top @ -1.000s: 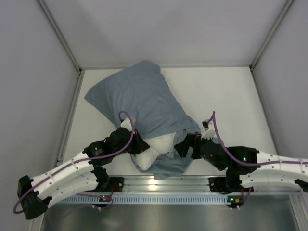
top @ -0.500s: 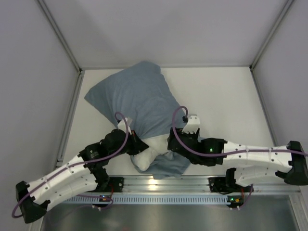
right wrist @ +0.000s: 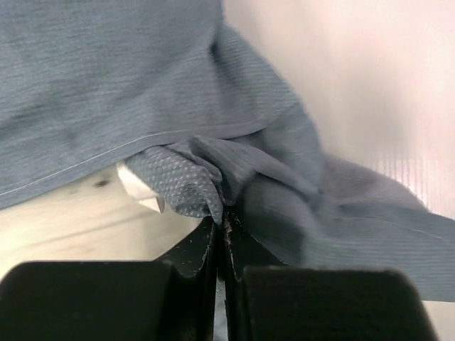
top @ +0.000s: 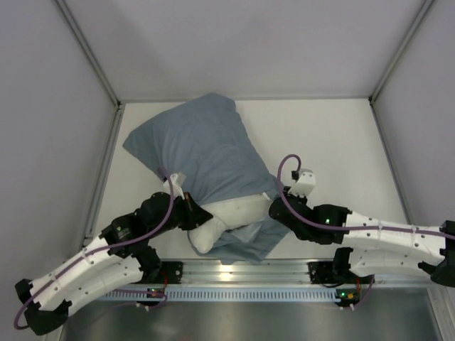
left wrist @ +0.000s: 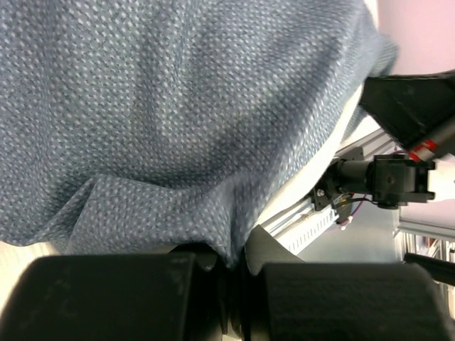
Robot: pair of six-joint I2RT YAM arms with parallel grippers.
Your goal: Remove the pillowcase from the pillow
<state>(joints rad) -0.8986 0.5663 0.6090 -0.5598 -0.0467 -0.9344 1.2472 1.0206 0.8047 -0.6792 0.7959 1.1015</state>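
Note:
The grey-blue pillowcase [top: 195, 145] lies aslant on the white table, its open end toward the arms. The white pillow [top: 226, 215] bulges out of that opening. My left gripper [top: 197, 213] is at the opening's left side. In the left wrist view it [left wrist: 234, 261] is shut on a fold of the pillowcase [left wrist: 178, 106]. My right gripper [top: 276, 206] is at the opening's right side. In the right wrist view it [right wrist: 224, 213] is shut, with a bunched edge of the pillowcase [right wrist: 106, 85] pinched at its tips, beside the pillow [right wrist: 64, 224].
An aluminium rail [top: 234, 270] runs along the near edge under the pillow's end. Bare table [top: 334, 135] lies to the right of the pillowcase. Frame posts and grey walls close in both sides. A small white tag [right wrist: 138, 188] sticks out under the hem.
My right gripper has drawn back to the right from over the opening and shut on the pillowcase edge. The left arm has pulled slightly left, and more white pillow shows.

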